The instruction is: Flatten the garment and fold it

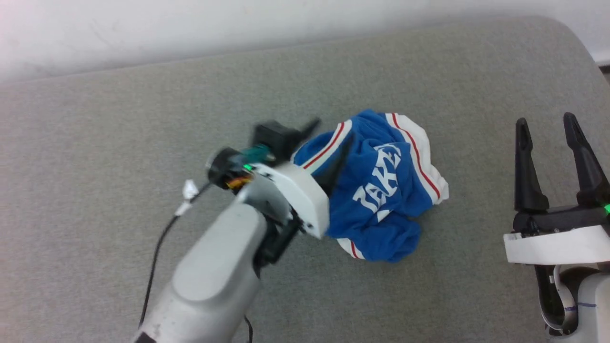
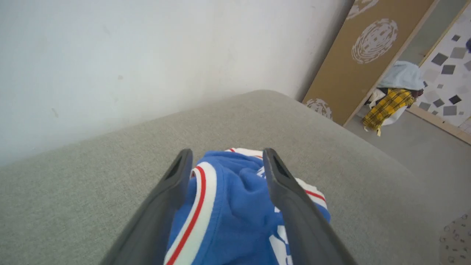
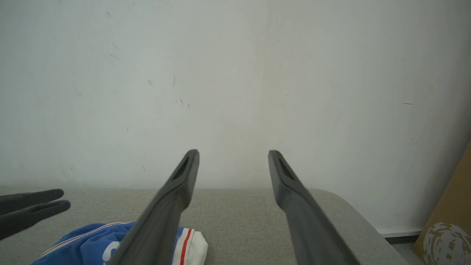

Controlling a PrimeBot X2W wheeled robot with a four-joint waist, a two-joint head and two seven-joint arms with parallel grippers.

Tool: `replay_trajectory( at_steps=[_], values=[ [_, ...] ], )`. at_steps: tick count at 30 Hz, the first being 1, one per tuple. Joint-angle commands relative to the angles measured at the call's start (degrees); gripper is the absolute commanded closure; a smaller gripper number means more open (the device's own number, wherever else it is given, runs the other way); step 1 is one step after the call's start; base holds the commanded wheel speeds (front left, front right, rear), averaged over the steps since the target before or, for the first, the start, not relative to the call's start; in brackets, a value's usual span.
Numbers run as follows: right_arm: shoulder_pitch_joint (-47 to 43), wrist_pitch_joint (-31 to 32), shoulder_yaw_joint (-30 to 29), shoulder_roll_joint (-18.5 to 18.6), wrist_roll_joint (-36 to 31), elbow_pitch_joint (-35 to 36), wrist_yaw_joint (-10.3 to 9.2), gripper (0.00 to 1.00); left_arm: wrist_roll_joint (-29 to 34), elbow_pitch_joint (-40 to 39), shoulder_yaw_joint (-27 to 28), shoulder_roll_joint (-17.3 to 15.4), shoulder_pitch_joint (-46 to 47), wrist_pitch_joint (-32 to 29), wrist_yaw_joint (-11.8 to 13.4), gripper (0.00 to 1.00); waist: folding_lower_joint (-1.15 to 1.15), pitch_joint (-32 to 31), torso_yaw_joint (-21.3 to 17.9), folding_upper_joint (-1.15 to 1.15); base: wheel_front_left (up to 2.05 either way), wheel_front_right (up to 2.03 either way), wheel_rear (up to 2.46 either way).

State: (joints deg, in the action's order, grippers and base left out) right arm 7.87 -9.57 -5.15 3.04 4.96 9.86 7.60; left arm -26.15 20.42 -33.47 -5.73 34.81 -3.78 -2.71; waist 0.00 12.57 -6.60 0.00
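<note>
Folds hide most of the garment (image 1: pixel 381 190). You see a crumpled heap of bright blue jersey, a little toward 3 o'clock from the centre of the head view, lying on the grey woven tabletop (image 1: pixel 143 119). White bands edged with thin red stripes curl round the garment's 12 and 3 o'clock sides. Creases break up the white letters, so you cannot read the whole word.

Your left claw (image 1: pixel 333 129) is at the garment's 10 o'clock side. It is blurred in the head view, and its white wrist housing covers the cloth's 9 o'clock edge. In the left wrist view its two long dark fingers stand apart, with blue cloth and a striped band bunched between them. You cannot tell whether they press the fabric. A thin black cable (image 1: pixel 157 257) hangs beside the pale forearm.

Your right claw (image 1: pixel 545 119) is at 3 o'clock in the head view, well apart from the garment. Its fingers are spread and point to 12 o'clock, toward the pale scuffed wall (image 3: pixel 235 73). Its own finger cuts off the garment at 7 o'clock in the right wrist view.
</note>
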Motion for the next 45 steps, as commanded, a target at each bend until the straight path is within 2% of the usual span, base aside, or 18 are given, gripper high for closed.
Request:
replay_trajectory(
  at_steps=[1, 6, 10, 14, 17, 21, 25, 30, 35, 40, 45],
  values=[
    [-0.6, 0.2, 0.0, -0.2, -0.4, -0.3, -0.11, 0.0, -0.7, -1.2, 1.4, -0.7, 0.5, 1.4, 0.9, 0.0, 0.0, -2.0, 1.6, 0.0, 0.0, 0.0, 0.0],
    [-2.5, 0.6, -0.3, -0.2, -0.2, -0.3, -0.11, 0.0, -1.2, -9.1, 7.7, -5.9, -4.8, 6.9, 5.4, 0.0, 0.0, -4.1, 2.5, 0.0, 0.0, 0.0, 0.0],
    [-4.4, 0.8, -0.7, -0.2, 0.2, -0.5, -0.11, 0.0, -1.7, -16.5, 14.2, -10.1, -13.6, 12.2, 10.6, 0.0, 0.0, -5.1, 2.8, 0.0, 0.0, 0.0, 0.0],
    [-6.1, 1.0, -0.9, -0.2, 0.2, -1.1, -0.11, 0.0, -5.0, -23.5, 21.2, -11.2, -24.3, 16.4, 14.3, 0.0, 0.0, -5.8, 3.5, 0.0, 0.0, 0.0, 0.0],
    [-7.1, 1.0, -0.8, -0.2, 0.1, -1.6, -0.11, 0.0, -5.3, -27.1, 24.7, -11.7, -31.6, 17.8, 15.7, 0.0, 0.0, -6.3, 4.1, 0.0, 0.0, 0.0, 0.0],
    [-8.8, 1.2, -0.8, -0.2, 0.2, -2.0, -0.11, 0.0, -2.3, -29.1, 26.0, -12.5, -39.0, 18.6, 16.0, 0.0, 0.0, -7.1, 5.0, 0.0, 0.0, 0.0, 0.0],
    [-10.6, 1.6, -1.0, -0.2, 0.7, -1.9, -0.11, 0.0, 3.0, -29.6, 25.4, -12.0, -42.9, 18.7, 16.1, 0.0, 0.0, -7.3, 6.0, 0.0, 0.0, 0.0, 0.0],
    [-10.3, 2.3, -1.7, -0.2, 1.1, -1.7, -0.11, 0.0, 6.6, -29.5, 24.9, -9.0, -42.9, 18.8, 15.0, 0.0, 0.0, -6.2, 7.3, 0.0, 0.0, 0.0, 0.0],
    [-5.2, 5.8, -1.3, 0.1, 0.6, -0.2, -0.11, 0.0, 8.6, -29.4, 25.1, -6.7, -39.8, 18.8, 12.9, 0.0, 0.0, -3.4, 8.6, 0.0, 0.0, 0.0, 0.0],
    [2.6, 14.2, 0.9, 5.3, 3.0, -0.3, -0.11, 0.0, 10.2, -29.3, 25.7, -4.6, -37.1, 18.8, 10.9, 0.0, 0.0, 0.2, 9.9, 0.0, 0.0, 0.0, 0.0],
    [10.2, 22.5, 1.1, 9.7, 6.7, -3.9, -0.11, 0.0, 11.4, -28.9, 26.3, -2.6, -35.3, 18.8, 9.1, 0.0, 0.0, 4.3, 11.0, 0.0, 0.0, 0.0, 0.0]
  ],
)
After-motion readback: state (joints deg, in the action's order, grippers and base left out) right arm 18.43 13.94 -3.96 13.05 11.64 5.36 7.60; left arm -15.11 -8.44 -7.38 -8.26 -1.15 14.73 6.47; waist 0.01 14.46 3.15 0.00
